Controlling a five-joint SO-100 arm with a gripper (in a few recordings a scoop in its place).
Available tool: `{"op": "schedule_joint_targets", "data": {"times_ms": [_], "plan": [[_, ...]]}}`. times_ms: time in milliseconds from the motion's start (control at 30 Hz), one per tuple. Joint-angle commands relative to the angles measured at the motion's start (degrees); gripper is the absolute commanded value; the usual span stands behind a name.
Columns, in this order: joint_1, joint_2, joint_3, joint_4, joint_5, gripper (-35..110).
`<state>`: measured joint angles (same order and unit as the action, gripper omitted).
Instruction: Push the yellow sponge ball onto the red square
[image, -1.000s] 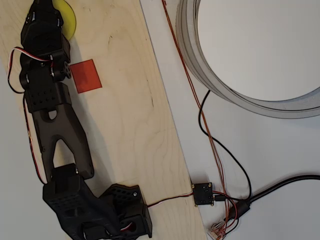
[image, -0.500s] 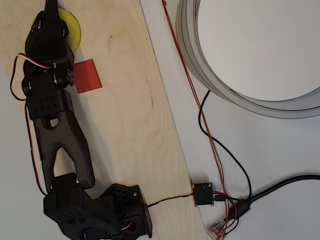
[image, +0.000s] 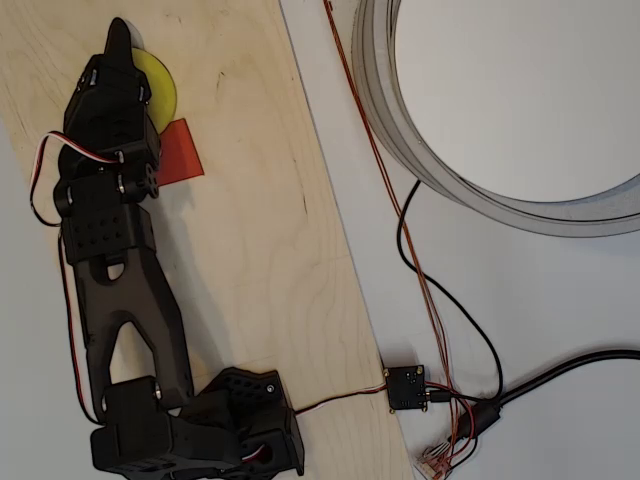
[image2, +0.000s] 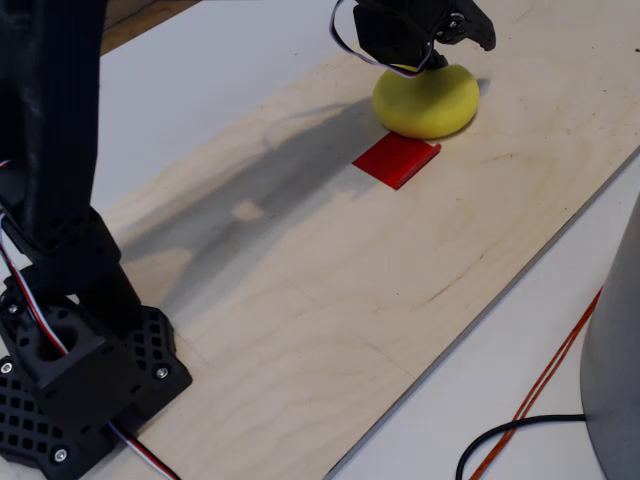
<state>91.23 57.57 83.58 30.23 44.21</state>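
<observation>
Ball contact: our gripper (image2: 470, 30) presses the yellow sponge ball (image2: 426, 100) from twelve o'clock toward the red square (image2: 397, 159); we can't tell its jaw state.

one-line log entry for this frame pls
gripper: over ball, jaw state unclear | yellow sponge ball: at red square far edge, not on it | surface: plywood board

Hobby robotics lab or maker workbench: pale plywood board (image: 250, 230) laid diagonally on white table (image: 520, 330), 3D-printed black robot arm (image: 120, 290) with exposed servo wires, small bare circuit board (image: 407, 387) at board's lower right edge, loose black and copper cables (image: 440, 300)
</observation>
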Motion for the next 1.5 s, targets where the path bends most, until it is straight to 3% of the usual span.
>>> {"op": "schedule_joint_targets", "data": {"times_ms": [0, 700, 1467], "plan": [[1.9, 3.2, 4.5, -0.4, -0.4, 20], [3.5, 17.9, 24.3, -6.0, -4.0, 19], [4.1, 27.5, 35.0, -8.3, -5.5, 19]]}}
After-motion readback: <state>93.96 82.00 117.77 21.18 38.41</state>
